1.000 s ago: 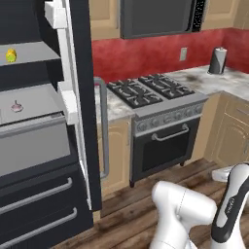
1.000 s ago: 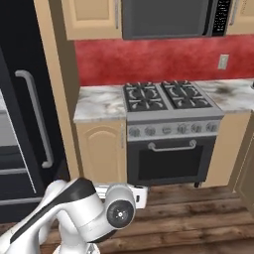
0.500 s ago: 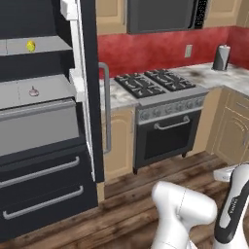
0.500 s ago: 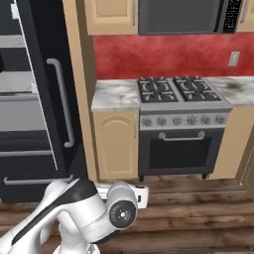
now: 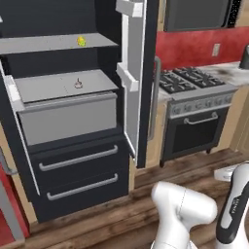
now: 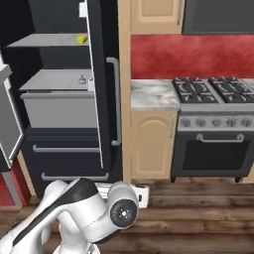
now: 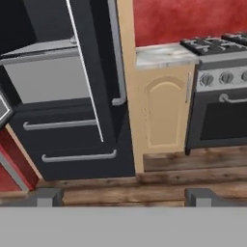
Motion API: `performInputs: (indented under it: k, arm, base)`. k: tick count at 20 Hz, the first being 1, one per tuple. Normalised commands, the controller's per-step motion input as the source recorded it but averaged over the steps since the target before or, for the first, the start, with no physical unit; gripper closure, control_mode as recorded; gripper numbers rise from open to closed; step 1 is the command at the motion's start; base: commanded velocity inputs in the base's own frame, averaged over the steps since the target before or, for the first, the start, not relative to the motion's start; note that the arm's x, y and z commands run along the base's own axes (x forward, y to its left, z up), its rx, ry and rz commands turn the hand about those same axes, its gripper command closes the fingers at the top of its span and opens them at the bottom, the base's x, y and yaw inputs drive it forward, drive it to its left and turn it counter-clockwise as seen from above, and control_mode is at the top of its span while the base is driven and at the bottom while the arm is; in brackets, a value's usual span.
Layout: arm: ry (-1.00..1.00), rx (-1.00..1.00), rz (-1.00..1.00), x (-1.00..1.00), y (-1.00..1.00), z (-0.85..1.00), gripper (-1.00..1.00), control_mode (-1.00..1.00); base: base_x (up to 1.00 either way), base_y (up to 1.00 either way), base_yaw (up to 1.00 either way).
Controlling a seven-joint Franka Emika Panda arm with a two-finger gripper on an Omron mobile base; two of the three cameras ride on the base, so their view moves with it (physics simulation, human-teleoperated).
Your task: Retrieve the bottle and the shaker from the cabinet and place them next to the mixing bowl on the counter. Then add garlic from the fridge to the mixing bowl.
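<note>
We see the fridge [image 5: 73,116] standing open at the left, its dark door [image 5: 141,73] swung outward so that its long grey bar handle [image 6: 115,101] faces the stove side. On the upper pale grey shelf [image 5: 48,44] lies a small yellow item [image 5: 81,42], too small for us to identify. One shelf down, on the flat top above the grey drawer [image 5: 68,119], sits a small pale object with a thin stem [image 5: 77,84], which we take for the garlic, though it is tiny. Below the drawer, two dark freezer drawers [image 5: 78,175] carry long grey pulls. Just to the right of the fridge door, a narrow stretch of marble counter [image 6: 154,94] tops a tan base cabinet with an arched door panel [image 6: 150,144]. Next comes the black gas stove [image 6: 218,124] with its oven door and bar handle, set against the red backsplash [image 6: 163,54]. The tool [image 7: 123,197] hangs low over the wooden floor [image 7: 159,176], its two dark fingertips [image 7: 46,197] spread well apart and grasping nothing, pointed toward the fridge's lower drawers and the cabinet beside them.
</note>
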Motion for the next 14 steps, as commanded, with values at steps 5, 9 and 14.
performInputs:
  k: [5,9,14]
  arm:
    - [0.0,0.0,0.0,0.0,0.0,0.0,-1.0,1.0]
    - [0.0,0.0,0.0,0.0,0.0,0.0,-1.0,1.0]
    - [0.0,0.0,0.0,0.0,0.0,0.0,-1.0,1.0]
  base:
    - [0.08,0.8,0.09]
    - [0.5,0.56,0.05]
    - [0.53,0.39,0.06]
